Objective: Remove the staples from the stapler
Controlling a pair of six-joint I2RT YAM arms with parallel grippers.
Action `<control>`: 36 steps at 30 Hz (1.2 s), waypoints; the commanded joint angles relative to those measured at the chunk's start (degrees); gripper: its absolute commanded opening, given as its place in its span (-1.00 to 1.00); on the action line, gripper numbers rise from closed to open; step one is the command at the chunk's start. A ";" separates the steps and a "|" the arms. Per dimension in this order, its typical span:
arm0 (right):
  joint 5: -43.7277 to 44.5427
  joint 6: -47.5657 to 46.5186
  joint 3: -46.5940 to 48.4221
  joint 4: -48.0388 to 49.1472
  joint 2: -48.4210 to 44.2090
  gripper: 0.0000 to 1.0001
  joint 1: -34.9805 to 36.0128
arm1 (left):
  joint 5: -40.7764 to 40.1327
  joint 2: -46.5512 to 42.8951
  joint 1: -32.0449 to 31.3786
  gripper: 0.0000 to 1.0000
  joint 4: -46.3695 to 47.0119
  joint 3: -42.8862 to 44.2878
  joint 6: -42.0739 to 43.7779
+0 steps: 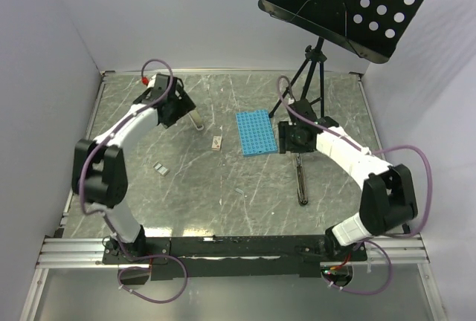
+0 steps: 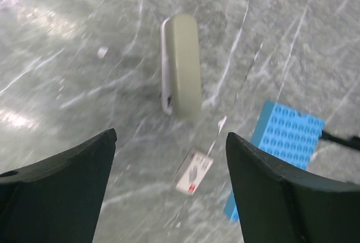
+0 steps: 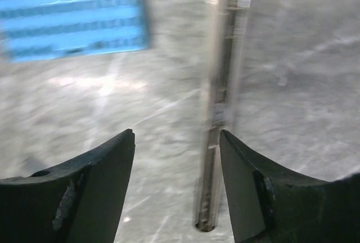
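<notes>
table (image 1: pixel 223 209): grey marbled top, seen from above; clock directions are read from its centre in the top view.
stapler (image 1: pixel 301 181): slim black bar lying flat at about 3 to 4 o'clock, long axis running 12 to 6; its far end lies under the right arm's wrist.
stapler, right wrist view: blurred; a dark strip with a silver streak, running up the picture and passing between the two fingers, closer to the picture-right one.
right claw (image 3: pixel 177 136): fingers spread apart and holding nothing; whether they touch the stapler cannot be told.
staples (image 1: pixel 160 167): two tiny grey strips close together at 9 o'clock, well apart from the stapler and from both claws.
left claw (image 2: pixel 170 139): fingers spread wide, empty, above the table at 10 o'clock.
pale bar (image 2: pixel 181 66): beige rounded oblong on the table ahead of the left claw, untouched.
small block (image 2: pixel 194 171): tan-white, near centre at 11 o'clock.
blue plate (image 1: pixel 256 133): studded rectangle at 1 o'clock, between the small block and the right claw.
stand (image 1: pixel 349 1): black perforated board on a tripod, far corner at 1 o'clock.
</notes>
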 commanded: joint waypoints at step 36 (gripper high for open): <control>-11.40 1.21 -2.29 9.25 -9.58 0.40 9.31 | 11.70 14.68 -1.21 -0.99 -0.77 9.39 5.77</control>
